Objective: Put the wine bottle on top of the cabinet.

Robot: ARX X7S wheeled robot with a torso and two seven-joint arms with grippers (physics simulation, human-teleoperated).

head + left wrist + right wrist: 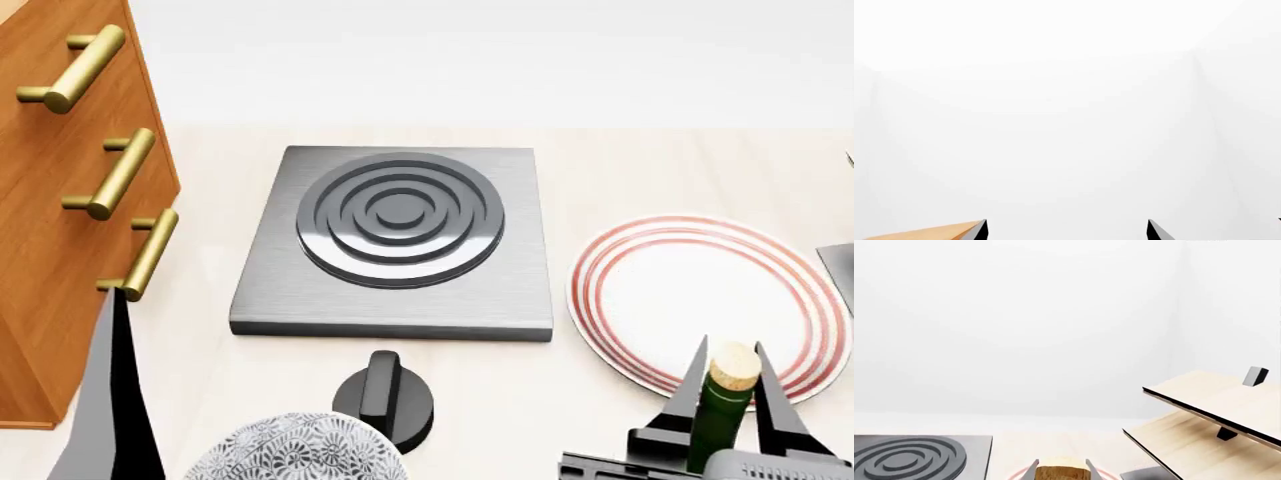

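The right hand (730, 400), open around the bottle (722, 420) at its neck, should close and lift it upright, then carry toward ten o'clock onto the cabinet (54, 250), clearing the hob (400, 240).

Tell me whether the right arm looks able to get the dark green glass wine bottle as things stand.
Probably yes: the right gripper fingers already flank the neck of the dark green glass wine bottle below its cork, and nothing blocks them.

Two dark fingertips (981, 229) of the left hand (1067, 231) poke into sight, set well apart with nothing between them. Beside one lies an orange-brown wooden corner of the cabinet (934, 232). Beyond is only a plain white wall (1054, 110).
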